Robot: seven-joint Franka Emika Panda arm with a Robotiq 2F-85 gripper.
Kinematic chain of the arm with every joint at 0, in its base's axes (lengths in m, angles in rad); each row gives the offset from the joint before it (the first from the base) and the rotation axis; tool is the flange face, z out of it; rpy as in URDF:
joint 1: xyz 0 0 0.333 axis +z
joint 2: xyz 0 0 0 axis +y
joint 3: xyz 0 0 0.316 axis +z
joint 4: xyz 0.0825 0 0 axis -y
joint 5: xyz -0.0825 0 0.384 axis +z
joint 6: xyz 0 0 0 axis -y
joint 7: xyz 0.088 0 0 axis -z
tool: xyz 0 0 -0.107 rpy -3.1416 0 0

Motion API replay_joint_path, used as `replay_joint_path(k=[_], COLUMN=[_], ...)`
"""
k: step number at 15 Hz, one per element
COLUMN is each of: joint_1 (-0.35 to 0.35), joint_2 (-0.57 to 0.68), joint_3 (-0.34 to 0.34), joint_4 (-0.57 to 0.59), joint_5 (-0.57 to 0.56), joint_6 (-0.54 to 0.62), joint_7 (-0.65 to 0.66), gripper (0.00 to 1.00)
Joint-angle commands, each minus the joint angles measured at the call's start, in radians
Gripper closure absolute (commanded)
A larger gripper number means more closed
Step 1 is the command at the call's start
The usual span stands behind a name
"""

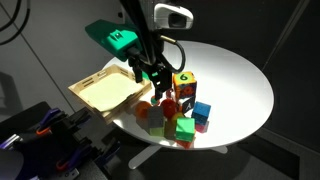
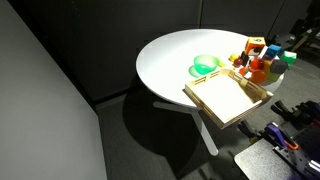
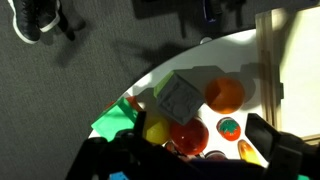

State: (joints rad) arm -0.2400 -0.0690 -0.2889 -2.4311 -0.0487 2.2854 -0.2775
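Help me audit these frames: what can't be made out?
The gripper: dark and small in an exterior view, fingertips unclear; the wrist view's bottom edge cuts it off.
The pile of coloured toy blocks and fruit: too small in an exterior view to tell pieces apart.
The light wooden tray: cut off by the wrist view's right edge.
The grey cube: face markings blurred in the wrist view.

We are viewing a round white table (image 2: 165, 60) standing on a dark grey floor (image 2: 120, 150), its white legs (image 2: 205, 130) splaying out beneath the top. A dark wall (image 2: 40, 80) is closing off the space beside it. Light is falling from above, brightening the tabletop and casting a shadow under it. In the wrist view, the floor is showing a speckled grey weave.
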Motion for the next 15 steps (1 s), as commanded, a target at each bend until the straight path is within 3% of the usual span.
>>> replay_joint_path(k=[1,15], joint_1=[-0.005,-0.005], joint_2=[0.034,0.166], joint_3=[0.007,0.028], joint_4=[0.024,0.164], joint_5=[0.004,-0.006], joint_6=[0.009,0.005], joint_7=[0.0,0.017], gripper=[0.0,0.0])
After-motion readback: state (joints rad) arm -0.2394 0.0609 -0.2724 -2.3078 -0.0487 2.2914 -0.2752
